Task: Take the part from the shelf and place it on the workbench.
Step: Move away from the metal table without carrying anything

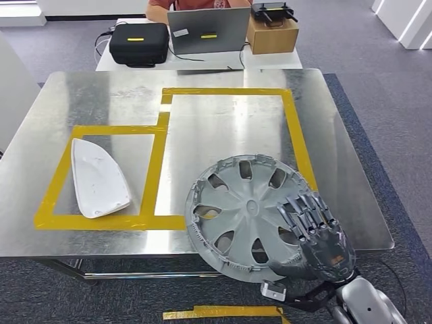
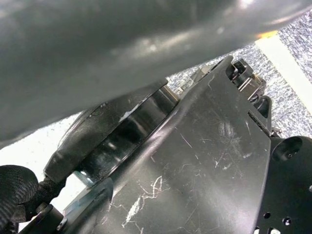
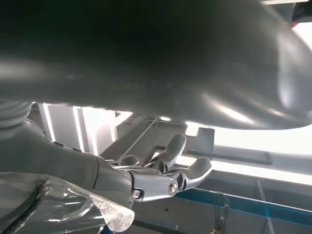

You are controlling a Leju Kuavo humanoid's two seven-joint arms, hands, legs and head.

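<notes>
Head view — right hand [image 1: 316, 236] open at grey wheel cover's near rim, fingers over top; cover overhangs workbench [image 1: 102, 94] edge.

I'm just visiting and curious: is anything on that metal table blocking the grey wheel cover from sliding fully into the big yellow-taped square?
Nothing visible blocks it. The wheel cover overhangs the workbench near edge, partly inside the large taped square. The white part lies apart in the smaller square.

No legible text, brand or number on anything. Small yellow strips on the black case [image 1: 138, 43] and laptop [image 1: 208, 30]: too small to read.
</notes>
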